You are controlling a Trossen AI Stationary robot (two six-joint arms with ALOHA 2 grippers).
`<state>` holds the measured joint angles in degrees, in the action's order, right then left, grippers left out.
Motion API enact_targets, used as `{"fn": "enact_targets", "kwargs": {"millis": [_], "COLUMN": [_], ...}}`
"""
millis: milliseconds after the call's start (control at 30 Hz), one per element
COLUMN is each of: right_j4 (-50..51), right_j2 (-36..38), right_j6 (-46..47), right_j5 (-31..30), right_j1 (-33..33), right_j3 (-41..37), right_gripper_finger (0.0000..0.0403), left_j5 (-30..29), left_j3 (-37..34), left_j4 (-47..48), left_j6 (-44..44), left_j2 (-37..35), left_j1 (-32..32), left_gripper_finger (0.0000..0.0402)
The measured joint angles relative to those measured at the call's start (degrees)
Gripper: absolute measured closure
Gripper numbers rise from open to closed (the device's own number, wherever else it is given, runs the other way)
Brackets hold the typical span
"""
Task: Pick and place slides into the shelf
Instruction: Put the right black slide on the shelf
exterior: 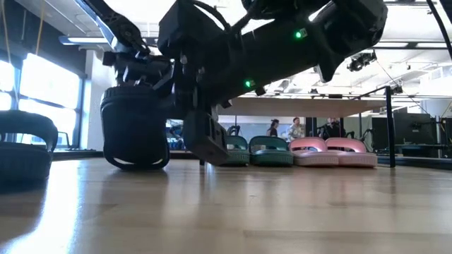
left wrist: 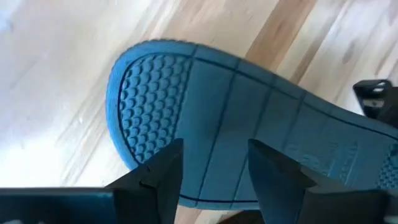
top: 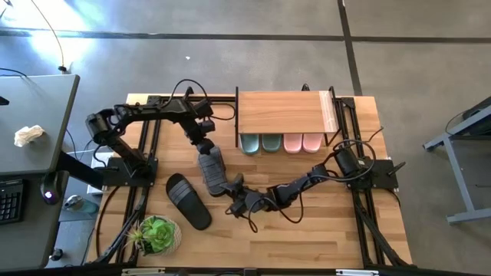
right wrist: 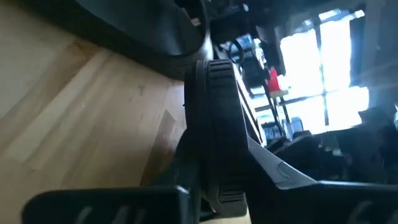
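While the right hand (top: 234, 201) is clamping onto the lower end of a black slide (top: 212, 173), the left hand (top: 207, 147) is closing on its top end at 12 o'clock. Another black slide (top: 188, 201) is lying at 9 o'clock; green and pink pairs are sitting under the shelf (top: 282, 113).

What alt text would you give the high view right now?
Seen from above, both arms meet over a black slide at the table's middle, the left pincer at one end, the right pincer at the other. Another black slide lies flat nearby; green and pink slides sit under the shelf.
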<state>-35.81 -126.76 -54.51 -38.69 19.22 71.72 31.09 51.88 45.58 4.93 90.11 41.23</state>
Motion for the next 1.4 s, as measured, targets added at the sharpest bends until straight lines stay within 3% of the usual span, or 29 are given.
{"fn": "enact_targets", "kwargs": {"millis": [200,467,833,1133,1400], "right_j4": [-3.1,-8.1,-3.4,4.8,10.3], "right_j2": [0.0,2.7,14.3,28.6,41.2], "right_j6": [1.9,3.6,13.1,24.9,26.1], "right_j5": [-7.3,-8.9,-10.9,-11.5,-25.9], "right_j1": [-0.2,-0.1,-0.1,-0.1,1.2], "right_j3": [0.0,-0.1,-0.2,-0.2,-0.1], "right_gripper_finger": [0.0357,0.036,0.0361,0.0361,0.0361], "left_j5": [1.4,1.6,-3.4,-4.9,-4.9], "left_j3": [0.0,0.0,0.0,0.0,0.0], "left_j4": [-2.5,-5.0,-11.5,-13.1,-18.8], "left_j6": [0.2,0.3,-0.3,-3.1,-4.5], "left_j2": [-6.7,-21.6,-39.3,-44.3,-44.2], "left_j1": [0.0,0.0,0.0,-0.1,-0.1], "left_gripper_finger": [0.028,0.0326,0.0334,0.0334,0.0334]}}
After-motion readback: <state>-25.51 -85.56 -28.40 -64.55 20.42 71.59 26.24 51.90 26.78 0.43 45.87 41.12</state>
